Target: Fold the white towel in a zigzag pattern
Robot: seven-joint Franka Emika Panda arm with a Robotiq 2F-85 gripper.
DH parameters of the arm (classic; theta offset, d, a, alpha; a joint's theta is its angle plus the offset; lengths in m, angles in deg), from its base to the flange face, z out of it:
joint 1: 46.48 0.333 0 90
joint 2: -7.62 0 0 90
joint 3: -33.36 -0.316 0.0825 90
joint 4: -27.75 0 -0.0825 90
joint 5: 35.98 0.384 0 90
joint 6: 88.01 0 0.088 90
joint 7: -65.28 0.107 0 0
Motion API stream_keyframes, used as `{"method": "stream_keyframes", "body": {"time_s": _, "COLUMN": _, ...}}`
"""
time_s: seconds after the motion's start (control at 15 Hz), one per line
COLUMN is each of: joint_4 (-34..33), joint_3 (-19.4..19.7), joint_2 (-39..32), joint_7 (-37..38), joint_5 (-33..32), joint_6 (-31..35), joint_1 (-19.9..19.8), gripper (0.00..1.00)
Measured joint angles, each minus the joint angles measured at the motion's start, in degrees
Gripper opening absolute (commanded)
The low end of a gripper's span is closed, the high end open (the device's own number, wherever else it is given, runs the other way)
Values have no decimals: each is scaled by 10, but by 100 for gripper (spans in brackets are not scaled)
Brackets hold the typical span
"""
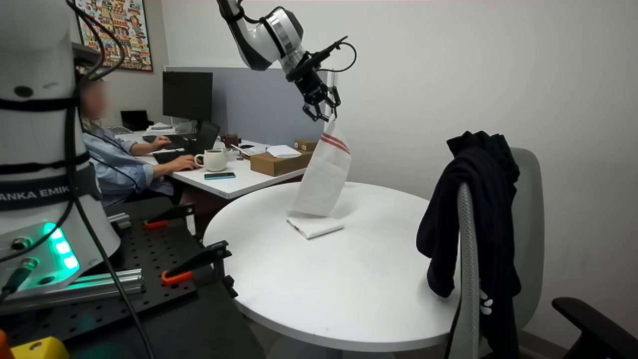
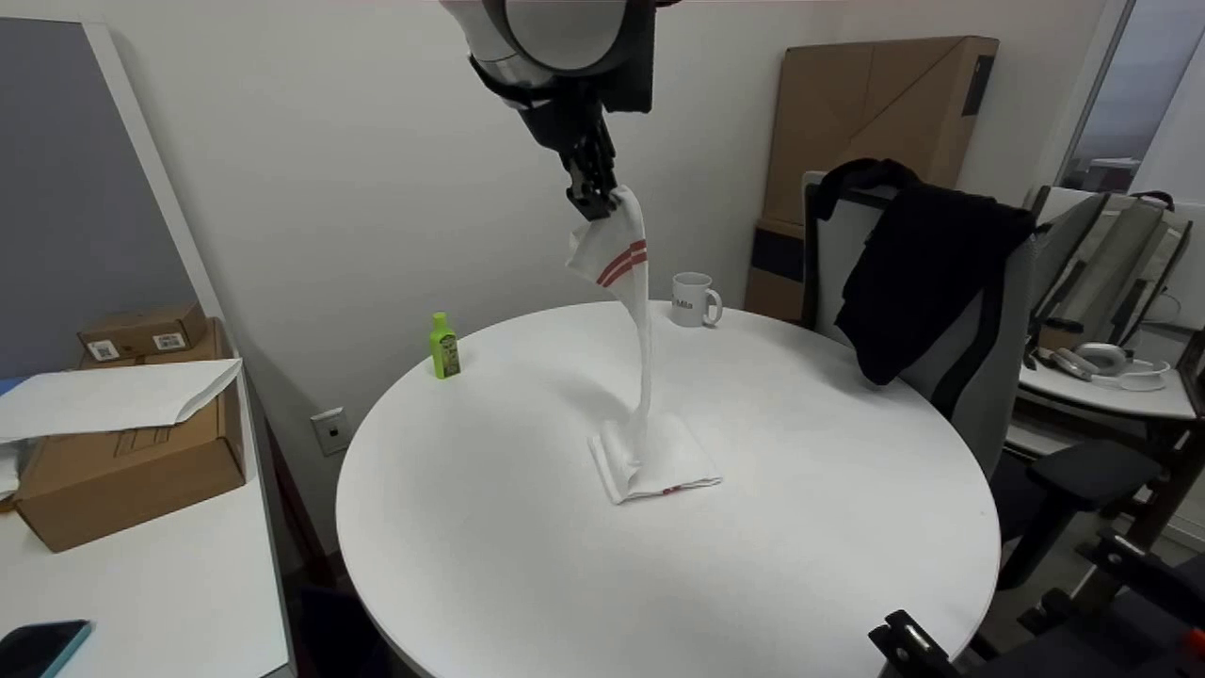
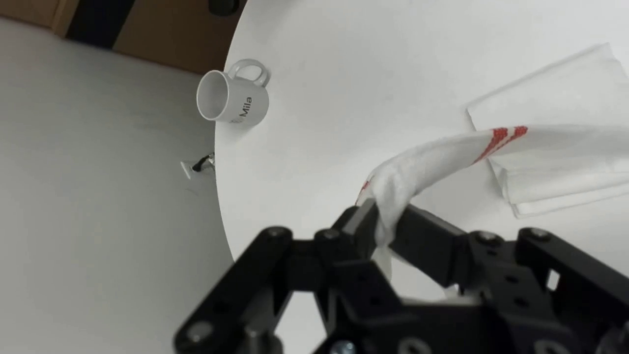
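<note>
The white towel point(image 1: 323, 179) hangs from my gripper point(image 1: 326, 115) in both exterior views, with red stripes near its upper end. Its lower part lies folded in a flat stack on the round white table point(image 1: 349, 289). The towel also shows in an exterior view point(image 2: 617, 252), where the hanging strip looks thin and edge-on. In the wrist view, my gripper point(image 3: 388, 223) is shut on a bunched end of the towel point(image 3: 442, 155). The folded stack lies at the right of that view, with layered edges showing. The gripper is high above the stack.
A white mug point(image 2: 692, 301) and a green bottle point(image 2: 444, 347) stand near the table's edge. A black jacket point(image 1: 481, 199) hangs over a chair point(image 1: 528, 224) beside the table. A desk point(image 1: 234, 184) with a cardboard box point(image 1: 274, 163) adjoins the table; a person sits there.
</note>
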Motion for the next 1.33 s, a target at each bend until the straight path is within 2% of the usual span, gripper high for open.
{"method": "stream_keyframes", "body": {"time_s": 0.53, "joint_4": 12, "joint_3": -3, "joint_2": -18, "joint_7": -136, "joint_5": 2, "joint_6": -45, "joint_1": -16, "gripper": 3}}
{"method": "stream_keyframes", "body": {"time_s": 0.87, "joint_4": 29, "joint_3": -6, "joint_2": -40, "joint_7": -195, "joint_5": 3, "joint_6": -56, "joint_1": -19, "gripper": 3}}
{"method": "stream_keyframes", "body": {"time_s": 1.13, "joint_4": 43, "joint_3": -12, "joint_2": -58, "joint_7": -197, "joint_5": 4, "joint_6": -57, "joint_1": -19, "gripper": 3}}
{"method": "stream_keyframes", "body": {"time_s": 1.33, "joint_4": 43, "joint_3": -13, "joint_2": -71, "joint_7": -164, "joint_5": 12, "joint_6": -57, "joint_1": -19, "gripper": 3}}
